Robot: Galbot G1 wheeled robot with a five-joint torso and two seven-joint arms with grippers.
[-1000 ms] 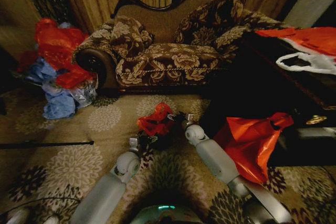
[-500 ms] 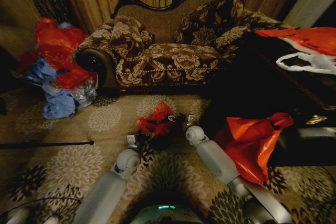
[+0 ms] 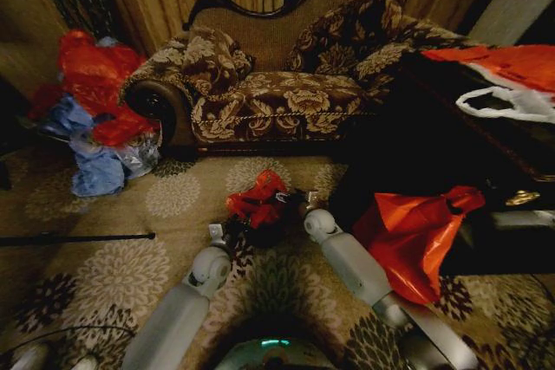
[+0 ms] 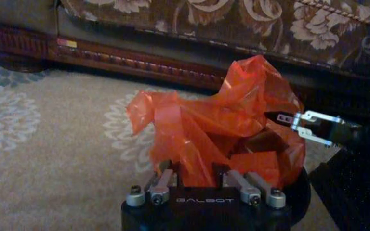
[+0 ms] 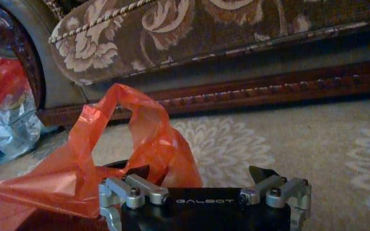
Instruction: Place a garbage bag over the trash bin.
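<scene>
both arms have crept a touch since the earlier frames, the left gripper (image 3: 227, 233) edging up toward the bin and the right gripper (image 3: 295, 199) shifting slightly at its far side, while carpet, sofa and bags sit as they were. from your left: the heap of red and blue bags (image 3: 91, 114) lies against the sofa (image 3: 277, 84) end, out of play. at centre the garbage bag (image 3: 257, 197) stands bunched and crumpled over the trash bin (image 3: 264, 230), not yet spread round its rim. your left gripper (image 4: 201, 185) sits at the near edge with the red film between its fingers, seemingly to pin that side down. your right gripper (image 5: 198, 190) has film caught at one finger while the other stands clear, jaws fully apart, likely to draw the mouth open from the opposite side. further right, the larger orange-red bag (image 3: 412, 231) leans against dark furniture.
</scene>
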